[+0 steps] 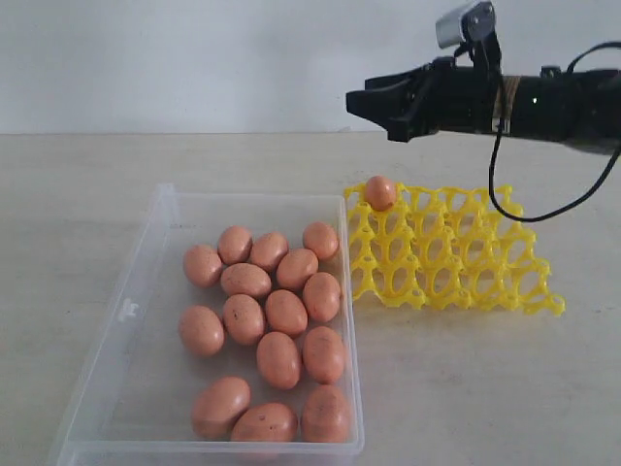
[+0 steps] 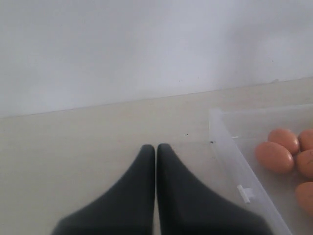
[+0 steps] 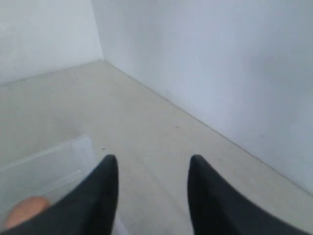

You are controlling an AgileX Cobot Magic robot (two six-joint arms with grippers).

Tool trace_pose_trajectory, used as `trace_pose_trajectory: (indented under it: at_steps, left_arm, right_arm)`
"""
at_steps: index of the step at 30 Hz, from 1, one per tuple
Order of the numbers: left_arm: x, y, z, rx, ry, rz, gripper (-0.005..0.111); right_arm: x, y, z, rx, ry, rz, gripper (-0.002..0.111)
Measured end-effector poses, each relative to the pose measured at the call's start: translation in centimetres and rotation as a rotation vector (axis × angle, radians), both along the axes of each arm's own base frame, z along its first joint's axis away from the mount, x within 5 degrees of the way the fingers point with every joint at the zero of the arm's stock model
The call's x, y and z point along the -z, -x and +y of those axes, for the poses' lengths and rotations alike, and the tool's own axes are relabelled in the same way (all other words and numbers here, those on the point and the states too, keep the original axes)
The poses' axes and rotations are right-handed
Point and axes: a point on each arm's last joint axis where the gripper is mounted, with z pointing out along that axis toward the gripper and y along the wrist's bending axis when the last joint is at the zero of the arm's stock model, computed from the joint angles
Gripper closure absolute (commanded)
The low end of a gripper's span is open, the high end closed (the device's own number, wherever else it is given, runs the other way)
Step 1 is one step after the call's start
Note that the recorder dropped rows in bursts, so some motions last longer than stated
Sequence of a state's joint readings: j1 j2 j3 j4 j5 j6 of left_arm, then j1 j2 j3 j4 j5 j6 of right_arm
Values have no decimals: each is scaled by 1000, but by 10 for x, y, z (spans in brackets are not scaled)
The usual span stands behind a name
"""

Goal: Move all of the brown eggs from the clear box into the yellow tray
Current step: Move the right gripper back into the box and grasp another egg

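- the table (image 1: 78,194) is a pale beige, matte surface with faint mottling; a plain white wall (image 1: 194,58) rises from its far edge, and the right wrist view shows two white walls meeting in a corner beyond the surface.
- the clear box (image 1: 254,198) sits on the near-left part of the surface, long side running from near edge toward far edge, with a small latch tab on its left wall.
- fifteen brown eggs (image 1: 286,312) lie loose on the box floor, crowded toward its right wall; most touch a neighbour (a few show dark speckles).
- the yellow tray (image 1: 456,262) lies on the surface just beside the box's right wall, level with the box's far half; whether the two touch cannot be told.
- a single egg (image 1: 379,192) sits upright in the tray's far-left corner cup; the other cups are bare lattice.
- the right gripper (image 1: 361,105) hangs in the air above the tray's far-left corner, well clear of the egg below it, its black fingers (image 3: 105,191) spread apart with nothing between them.
- a black cable (image 1: 493,184) loops down from the right arm over the tray's far edge.
- the left gripper (image 2: 156,148) is seen only by its own wrist camera, fingers pressed together on nothing, over bare surface beside the box's left wall.
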State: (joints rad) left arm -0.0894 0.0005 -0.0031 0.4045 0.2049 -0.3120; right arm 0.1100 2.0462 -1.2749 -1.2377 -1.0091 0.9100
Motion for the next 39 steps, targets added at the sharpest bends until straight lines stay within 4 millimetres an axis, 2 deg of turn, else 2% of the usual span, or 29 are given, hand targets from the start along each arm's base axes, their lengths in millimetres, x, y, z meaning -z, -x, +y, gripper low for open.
trace_pose_trajectory:
  at_steps: [2,4,5,6,7,8,9,10,11,12,13,14,15,16,17,18,19,20,21,24,27,28,30,34,35,39]
  left_arm:
    - [0,0,0,0,0,0,105]
    - [0,0,0,0,0,0,105]
    - [0,0,0,0,4,0,105]
    - [0,0,0,2,23,2,105]
    - [0,0,-1,3,38,3,105]
    - [0,0,-1,6,66,6,105]
    - [0,0,-1,7,74,7,105]
    - [1,0,-2,8,94,8,105]
    - [1,0,-2,9,101,9,105]
    - [1,0,-2,11,123,11,105]
    - [1,0,-2,11,131,12,105]
    - [1,0,-2,13,139,10,105]
    - [1,0,-3,13,143,11,105]
    - [1,0,-3,14,145,9,105]
    - [0,0,-3,16,145,3,105]
    - [-1,0,-3,18,148,-3,105]
    - [-2,0,-4,26,162,-21,105]
    - [-4,0,-4,30,167,-34,105]
    - [-5,0,-5,38,178,-54,105]
    - [-7,0,-5,42,176,-67,105]
    - [-7,0,-5,44,148,-68,105]
    - [-7,0,-5,45,131,-68,105]
    - [-7,0,-5,49,80,-70,105]
    - [-7,0,-5,56,-38,-74,105]
    - [-7,0,-5,57,-63,-75,105]
    - [-7,0,-5,60,-103,-77,105]
  right_arm:
    - [-26,15,14,-59,76,-39,98]
    - [-46,34,38,-129,173,-84,108]
    - [-55,45,53,-161,237,-112,108]
    - [-69,66,82,-180,341,-143,108]
    - [-74,76,97,-160,378,-153,108]
    - [-79,90,123,-60,422,-143,108]
    - [-81,92,129,28,434,-135,108]
    - [-82,97,143,210,443,-122,108]
    - [-84,101,148,270,451,-138,108]
    - [-85,106,153,415,527,-206,108]
    - [-85,108,154,459,616,-267,108]
    - [-81,107,150,582,893,-355,108]
    - [-72,102,138,695,1151,-295,108]
    - [-68,100,128,745,1254,-200,108]
    - [-62,102,113,729,1353,67,108]
    - [-61,104,110,653,1364,206,108]
    - [-62,112,113,451,1301,440,108]
    - [-62,120,120,327,1232,546,108]
    - [-63,134,137,126,1089,692,108]
    - [-68,151,157,-58,927,813,108]
    - [-66,155,163,-96,906,825,107]
    - [-65,155,164,-95,905,831,103]
    - [-59,153,166,-77,904,860,90]
    - [-46,150,170,-57,914,890,48]
    - [-42,149,172,-53,917,894,42]
    - [-25,142,177,17,905,944,46]
